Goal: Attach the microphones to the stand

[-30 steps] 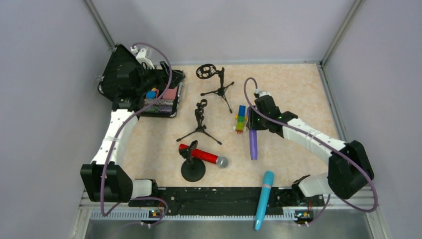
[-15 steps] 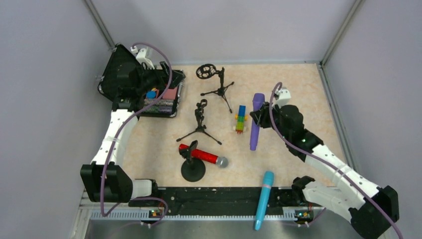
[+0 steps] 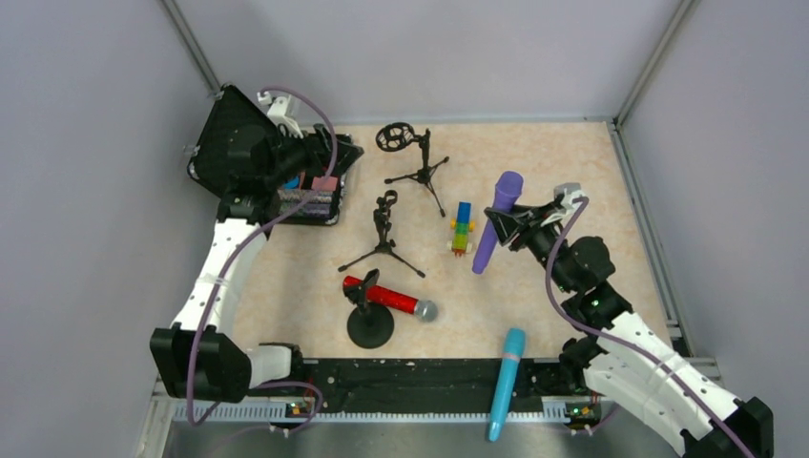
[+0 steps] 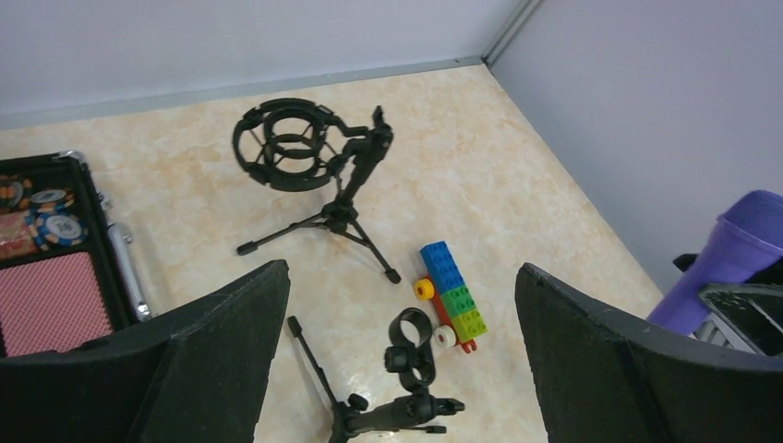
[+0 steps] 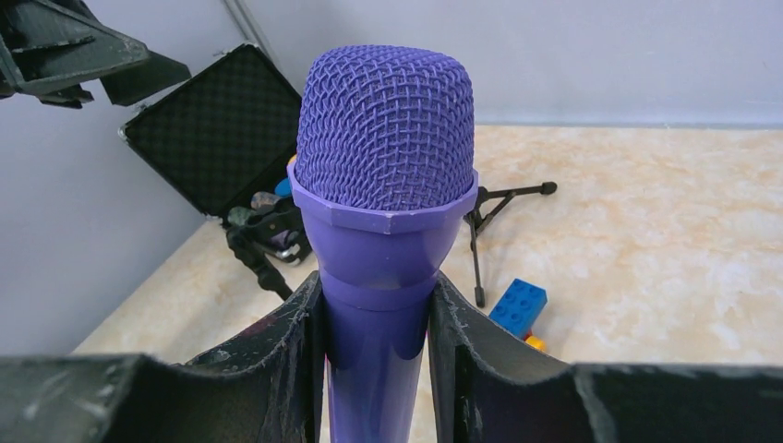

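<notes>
My right gripper (image 3: 508, 220) is shut on the purple microphone (image 3: 495, 220) and holds it tilted above the table, head up; in the right wrist view the microphone (image 5: 382, 212) sits between both fingers. The red microphone (image 3: 393, 299) with a silver head lies in the clip of the round-base stand (image 3: 369, 325). The cyan-blue microphone (image 3: 506, 381) lies at the near edge. A tripod stand with a ring clip (image 3: 383, 233) and a shock-mount tripod stand (image 3: 412, 158) are bare. My left gripper (image 4: 397, 351) is open and empty, up at the far left above the case.
An open black case (image 3: 315, 191) with cards and chips sits at the far left under the left arm. A multicoloured block toy (image 3: 462, 229) lies between the stands and the purple microphone. Grey walls close in the table on three sides.
My right gripper has lifted the purple microphone off the table and swung it up and to the right, tilting it head-up. The left gripper shifted slightly.
</notes>
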You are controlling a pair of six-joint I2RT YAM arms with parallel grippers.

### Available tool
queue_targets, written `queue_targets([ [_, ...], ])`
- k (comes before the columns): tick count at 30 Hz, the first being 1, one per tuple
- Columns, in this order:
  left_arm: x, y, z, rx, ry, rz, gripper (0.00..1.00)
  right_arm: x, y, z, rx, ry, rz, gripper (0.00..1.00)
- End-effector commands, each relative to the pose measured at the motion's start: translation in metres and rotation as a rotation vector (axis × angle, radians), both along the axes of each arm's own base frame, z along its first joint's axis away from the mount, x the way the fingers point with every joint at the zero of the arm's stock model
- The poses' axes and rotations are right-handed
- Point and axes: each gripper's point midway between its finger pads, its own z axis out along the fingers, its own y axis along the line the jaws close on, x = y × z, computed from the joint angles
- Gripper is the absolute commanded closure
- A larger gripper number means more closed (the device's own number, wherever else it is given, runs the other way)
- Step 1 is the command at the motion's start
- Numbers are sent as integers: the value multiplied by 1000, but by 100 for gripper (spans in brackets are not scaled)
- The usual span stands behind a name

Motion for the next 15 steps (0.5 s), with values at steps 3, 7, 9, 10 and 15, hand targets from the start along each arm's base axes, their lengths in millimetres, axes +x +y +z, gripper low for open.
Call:
queue_targets([
  [3, -35, -36, 40, -17, -134, -133, 5, -7, 14, 44, 24, -60, 80, 100],
  [7, -64, -70, 32, -8, -83, -236, 6, -13, 34, 40, -34, 3, 197, 100],
  [9, -78, -87, 28, -6, -68, -285, 6, -18, 46, 40, -61, 18, 273, 100],
  [10, -86, -96, 27, -8, -61, -311, 6, -20, 50, 40, -63, 27, 302, 100],
  [15, -118, -136, 10, -25, -1, -431, 7, -29, 65, 48, -39, 53, 406, 100],
])
